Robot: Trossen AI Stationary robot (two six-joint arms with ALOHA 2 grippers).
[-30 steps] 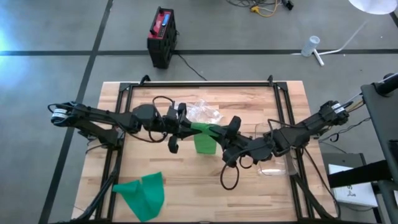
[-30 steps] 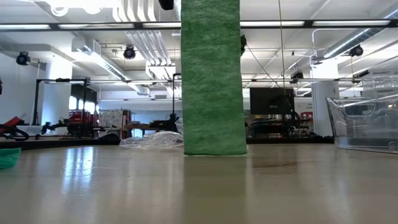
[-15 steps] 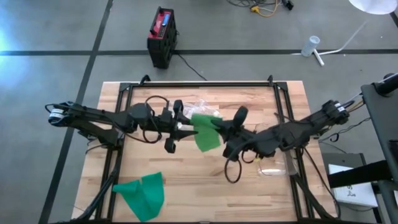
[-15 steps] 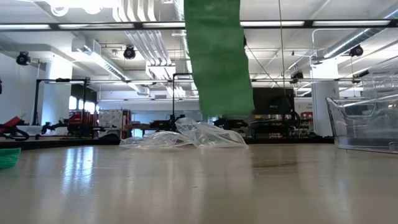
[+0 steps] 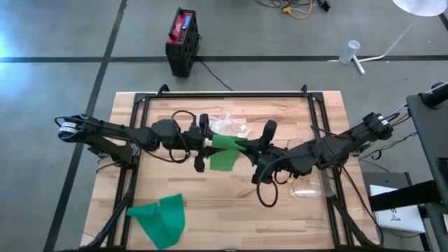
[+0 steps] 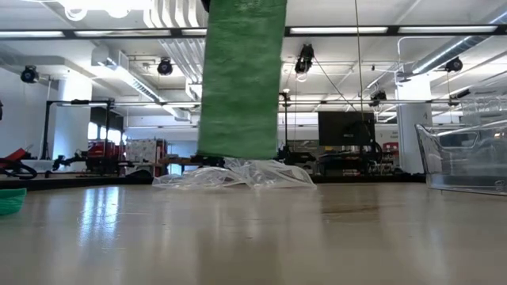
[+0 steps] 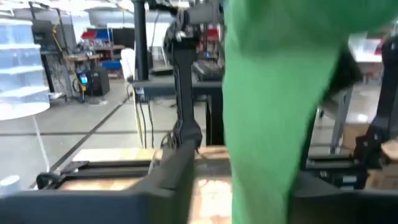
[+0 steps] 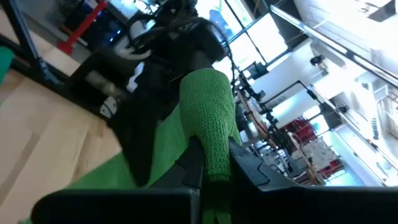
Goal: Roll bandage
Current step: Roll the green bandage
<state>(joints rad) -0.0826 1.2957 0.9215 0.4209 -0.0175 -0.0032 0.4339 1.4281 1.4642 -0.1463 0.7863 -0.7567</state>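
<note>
A green bandage (image 5: 224,155) hangs as a flat strip between my two grippers above the table's middle. In the low view its lower end (image 6: 238,146) hangs clear of the tabletop. My right gripper (image 5: 250,148) comes in level from the table's right and is shut on the strip. My left gripper (image 5: 208,145) comes in level from the left and stands at the strip's other upper end. In the left wrist view the bandage (image 7: 273,106) hangs close before the camera and hides what lies behind it. My right gripper pinches the bandage's upper part (image 8: 214,163) between its two fingers, coming level from the table's right. Beyond the fingers the cloth bulges in a rounded hump (image 8: 208,93). The rest hangs below as a slack strip, clear of the table.
A crumpled clear plastic wrapper (image 5: 231,127) lies just beyond the grippers. A clear plastic container (image 5: 308,183) stands under the right arm. A second green bandage (image 5: 159,218) lies spread near the front left corner. A black frame (image 5: 224,94) runs along the table's edges.
My right gripper has risen and rolled with the bandage. The strip's lower end, which rested on the table a second ago, has lifted clear and now hangs above the plastic wrapper, swung a little sideways.
</note>
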